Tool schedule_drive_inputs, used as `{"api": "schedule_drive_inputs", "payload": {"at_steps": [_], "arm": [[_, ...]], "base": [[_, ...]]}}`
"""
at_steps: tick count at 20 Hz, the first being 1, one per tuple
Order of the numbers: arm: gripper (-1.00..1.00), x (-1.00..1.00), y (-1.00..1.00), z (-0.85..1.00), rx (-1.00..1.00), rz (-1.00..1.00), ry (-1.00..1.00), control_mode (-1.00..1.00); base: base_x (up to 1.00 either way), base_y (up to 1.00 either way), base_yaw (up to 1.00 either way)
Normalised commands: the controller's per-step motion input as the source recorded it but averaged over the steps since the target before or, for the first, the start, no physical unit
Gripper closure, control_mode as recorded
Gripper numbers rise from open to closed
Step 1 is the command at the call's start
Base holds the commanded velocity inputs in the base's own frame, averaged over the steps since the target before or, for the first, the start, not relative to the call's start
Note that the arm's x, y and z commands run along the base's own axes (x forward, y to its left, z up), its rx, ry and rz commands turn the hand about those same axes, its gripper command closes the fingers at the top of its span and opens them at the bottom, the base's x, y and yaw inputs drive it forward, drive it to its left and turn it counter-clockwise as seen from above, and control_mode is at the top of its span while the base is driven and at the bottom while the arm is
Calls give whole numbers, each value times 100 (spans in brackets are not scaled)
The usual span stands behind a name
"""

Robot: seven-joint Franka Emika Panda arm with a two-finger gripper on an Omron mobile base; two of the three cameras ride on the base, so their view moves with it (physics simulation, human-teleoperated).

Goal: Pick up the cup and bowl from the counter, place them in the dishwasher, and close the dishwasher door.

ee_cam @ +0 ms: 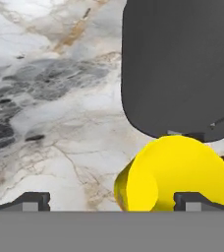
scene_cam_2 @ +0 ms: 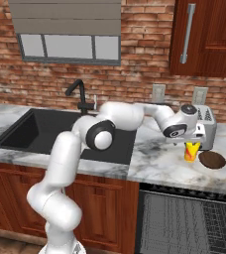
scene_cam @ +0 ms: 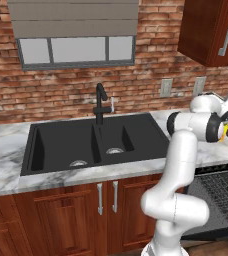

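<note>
Nearest the base, the dishwasher (scene_cam_2: 189,223) stands closed at about five o'clock in the right base view, its front a fine grid, and neither dish is loaded yet. Above it lies the table (scene_cam_2: 159,163), veined marble, with the black sink (scene_cam_2: 45,131) off at nine o'clock. On the table, just past the dishwasher's top edge, the yellow cup (scene_cam_2: 191,151) stands upright, and the pincer (scene_cam_2: 194,144) hangs directly over it, jaws spread wide and holding nothing. In the hand view the cup (ee_cam: 178,177) sits low and to the right of centre, with one finger tip (ee_cam: 30,201) far off at its left and the other (ee_cam: 195,201) crossing in front of it. So the step in hand appears to be the approach to the cup, with the grasp not yet made. The brown bowl (scene_cam_2: 212,159) rests at the cup's three o'clock, just beside it, apart from the pincer. Behind both stands the toaster (scene_cam_2: 206,126), close at the cup's twelve o'clock. The next move probably calls for shifting sideways so the cup sits between the jaws, lowering, then closing without nudging the bowl or toaster.
</note>
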Motion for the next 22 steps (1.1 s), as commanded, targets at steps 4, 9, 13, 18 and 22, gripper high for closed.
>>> {"api": "schedule_drive_inputs", "payload": {"at_steps": [4,9,13,18,22], "arm": [[-100,26,-11,-31,0,0,0,-100],[-100,30,-24,-18,0,0,0,-100],[-100,29,-28,-9,0,0,0,-100],[100,32,-17,-13,0,0,0,-100],[100,9,-2,-9,0,0,0,-100]], "base": [[0,0,0],[0,0,0],[0,0,0],[0,0,0],[0,0,0]]}}
